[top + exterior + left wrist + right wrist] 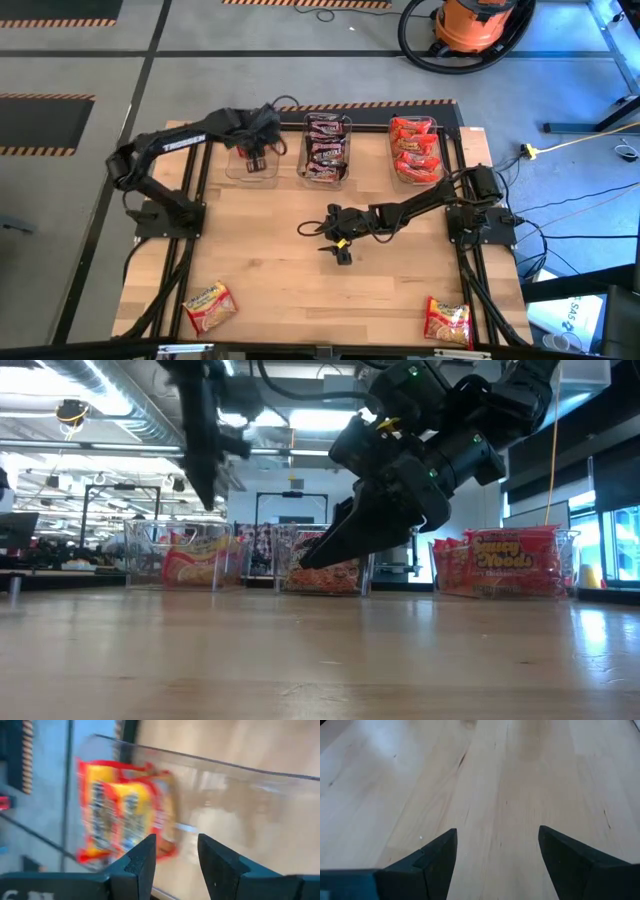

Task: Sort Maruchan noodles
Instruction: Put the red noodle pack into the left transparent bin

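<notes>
While the left claw [256,158] hung part-open and empty above the left tub [251,170], its yellow packets already lay in the tub; the right claw [335,243] stood open, empty, low over the desk [280,260].

A wooden table [300,260] is set on a grey floor [80,60]. An orange vacuum [475,22] is parked beyond its far edge. Ceiling lights [320,420] are seen lit overhead.

Three clear plastic tubs stand in a row along the far edge of the wooden tabletop [280,260]: a left tub [252,170], a middle tub [327,150] and a right tub [416,150]. Beyond the tabletop, on the grey floor, an orange shop vacuum [470,25] sits with its black hose [410,45] looped beside it.
</notes>
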Tool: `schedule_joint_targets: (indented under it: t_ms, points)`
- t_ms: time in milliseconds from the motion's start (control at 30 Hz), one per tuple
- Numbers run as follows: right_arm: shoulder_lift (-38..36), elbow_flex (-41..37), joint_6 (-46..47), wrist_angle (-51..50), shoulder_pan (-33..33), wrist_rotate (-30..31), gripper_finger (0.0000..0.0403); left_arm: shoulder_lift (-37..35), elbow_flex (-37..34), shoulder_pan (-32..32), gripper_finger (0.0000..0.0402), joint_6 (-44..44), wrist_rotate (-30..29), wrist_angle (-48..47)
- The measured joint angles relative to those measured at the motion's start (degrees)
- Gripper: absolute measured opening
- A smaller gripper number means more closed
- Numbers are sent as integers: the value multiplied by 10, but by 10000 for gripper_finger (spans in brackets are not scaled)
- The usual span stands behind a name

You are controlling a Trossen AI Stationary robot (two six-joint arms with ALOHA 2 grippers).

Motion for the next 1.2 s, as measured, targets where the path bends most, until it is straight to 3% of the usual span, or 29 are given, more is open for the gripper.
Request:
schedule_joint_targets:
  t_ms: [333, 667, 833, 967, 1200]
  points:
    - [0, 0, 46, -7, 0, -5, 260, -84, 0, -150, 138, -313, 206, -185]
    - [0, 0, 118, -14, 1, -5, 260, -130, -53, -419, 138, -608, 232, -222]
    - [0, 0, 155, -21, 9, -1, 260, -131, -103, -556, 138, -759, 242, -159]
    - [0, 0, 176, -20, 24, 22, 260, -126, -154, -640, 138, -936, 278, -50]
    - [0, 0, 183, -20, 46, 73, 260, -91, -218, -763, 138, -1078, 335, 119]
